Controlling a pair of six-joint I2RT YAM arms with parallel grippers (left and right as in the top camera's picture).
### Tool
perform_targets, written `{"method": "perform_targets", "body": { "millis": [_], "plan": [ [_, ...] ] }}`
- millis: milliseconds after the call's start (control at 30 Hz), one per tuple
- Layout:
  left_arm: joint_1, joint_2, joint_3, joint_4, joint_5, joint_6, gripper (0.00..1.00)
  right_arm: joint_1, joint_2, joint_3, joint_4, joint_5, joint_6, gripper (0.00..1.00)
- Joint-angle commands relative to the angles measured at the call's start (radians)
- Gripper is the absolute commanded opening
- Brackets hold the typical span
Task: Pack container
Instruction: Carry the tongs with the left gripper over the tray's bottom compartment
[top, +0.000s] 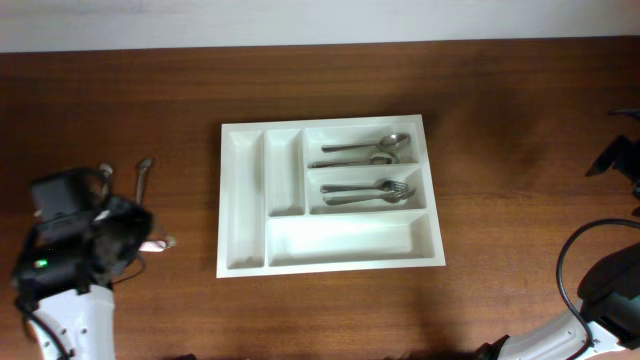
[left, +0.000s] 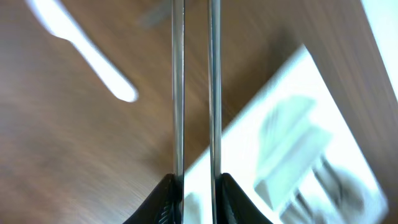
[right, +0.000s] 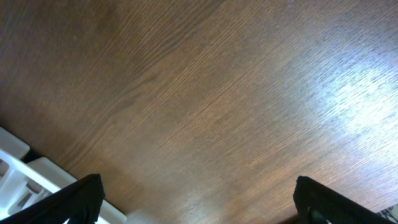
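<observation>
The task is judged to be partly done. The tray (top: 350, 242) is set in the middle of the table (top: 500, 100). Of its five compartments two are filled: what look like two spoons (top: 365, 148) are laid in the top wide one and two forks (top: 365, 190) in the middle wide one. The lowest wide one and both narrow ones are left bare.

Outside the tray, near the left arm, one metal piece (top: 143, 175) and one white piece (top: 160, 242) are seen on the table. A second metal piece may be partly hidden by the arm.

The left pincer (left: 196, 182) is kept narrow, and two thin metal strips (left: 178, 87) seem to be held between its fingers; what they are cannot be told. The right pincer (right: 198, 190) is spread wide over bare wood, and nothing is held in it.
</observation>
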Motion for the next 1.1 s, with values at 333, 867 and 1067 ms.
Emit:
{"method": "perform_targets", "body": {
  "millis": [333, 867, 1067],
  "plan": [
    [-0.570, 0.028, 0.015, 0.203, 0.045, 0.023, 0.23, 0.005, 0.005, -0.003, 0.003, -0.006, -0.008, 0.99],
    [-0.945, 0.252, 0.015, 0.207, 0.014, 0.336, 0.38, 0.005, 0.005, -0.003, 0.003, -0.006, -0.008, 0.99],
    [-0.945, 0.325, 0.015, 0.209, -0.053, 0.396, 0.41, 0.005, 0.005, -0.003, 0.003, -0.006, -0.008, 0.99]
  ]
}}
